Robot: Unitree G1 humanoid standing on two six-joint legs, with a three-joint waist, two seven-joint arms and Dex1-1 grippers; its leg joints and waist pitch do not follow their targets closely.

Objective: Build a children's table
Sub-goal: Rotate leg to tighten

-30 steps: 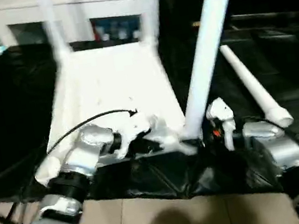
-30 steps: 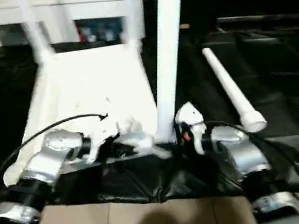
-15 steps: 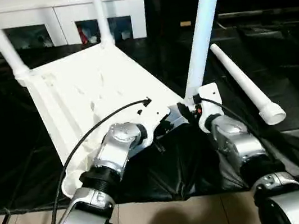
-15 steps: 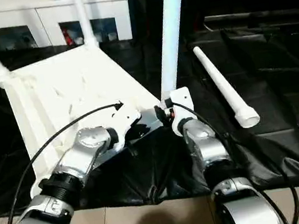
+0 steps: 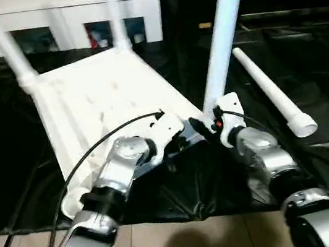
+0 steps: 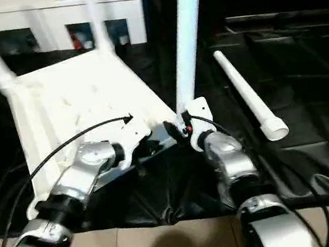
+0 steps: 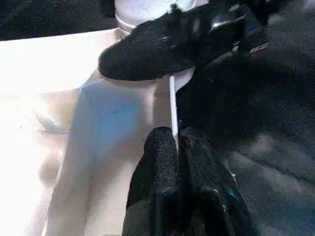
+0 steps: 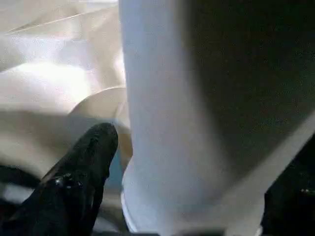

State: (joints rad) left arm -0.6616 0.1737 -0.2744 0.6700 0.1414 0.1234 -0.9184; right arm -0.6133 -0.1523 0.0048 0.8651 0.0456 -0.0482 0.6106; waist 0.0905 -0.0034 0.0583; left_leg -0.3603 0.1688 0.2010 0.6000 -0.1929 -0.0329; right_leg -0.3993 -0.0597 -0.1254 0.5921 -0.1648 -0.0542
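Three long round tapering white legs stand in the upturned white plastic square tabletop (image 5: pixel 95 103) on black sheeting (image 5: pixel 310 94); a fourth (image 5: pixel 270 92) lies beside. Left end effector (image 7: pixel 172 147) pinches the tabletop's edge; right end effector (image 5: pixel 206 126) grasps the near leg (image 5: pixel 224 32).

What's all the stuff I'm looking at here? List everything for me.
Table top: one, white, upside down on the black sheet.
Fitted legs: three, white, standing in corner sockets: two far, one near.
Loose leg: one, white, lying on the sheet, right of the top.
Black sheet: one, covering the work surface.
Cabinet: one, white, behind.
Left gripper: black fingers pinching the top's edge.
Right gripper: black, at the near leg's base.
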